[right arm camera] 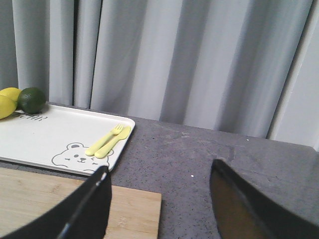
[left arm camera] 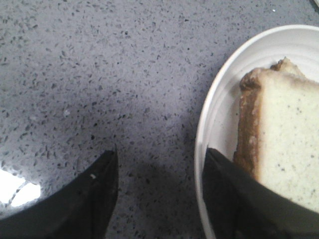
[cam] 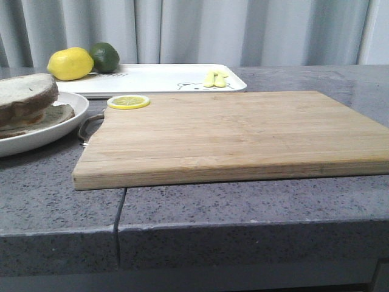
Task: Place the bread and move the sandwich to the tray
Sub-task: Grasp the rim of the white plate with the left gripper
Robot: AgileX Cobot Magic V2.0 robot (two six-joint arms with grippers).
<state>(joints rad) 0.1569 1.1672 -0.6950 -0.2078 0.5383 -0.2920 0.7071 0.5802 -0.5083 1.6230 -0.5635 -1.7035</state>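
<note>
Near the counter's left edge, our open left pincer (left arm camera: 159, 164) straddles the round white plate's (left arm camera: 214, 114) rim beside the brown-crusted white bread (left arm camera: 289, 149); our right pincer (right arm camera: 159, 184) hangs open.

A kitchen-like set: stone counter (cam: 243, 201), cutting board (cam: 231, 134), grey curtain (cam: 243, 30).

Neither arm shows in the front view; only the wrist views catch the claws. The left claw (left arm camera: 159, 169) hangs with its two dark fingers (left arm camera: 94, 199) spread wide apart, the plate's rim between them, tips pointing down toward the bench. The right claw (right arm camera: 159, 184) is likewise spread wide and holds nothing, its fingers (right arm camera: 89, 204) raised and aimed more level, outward rather than down.
</note>
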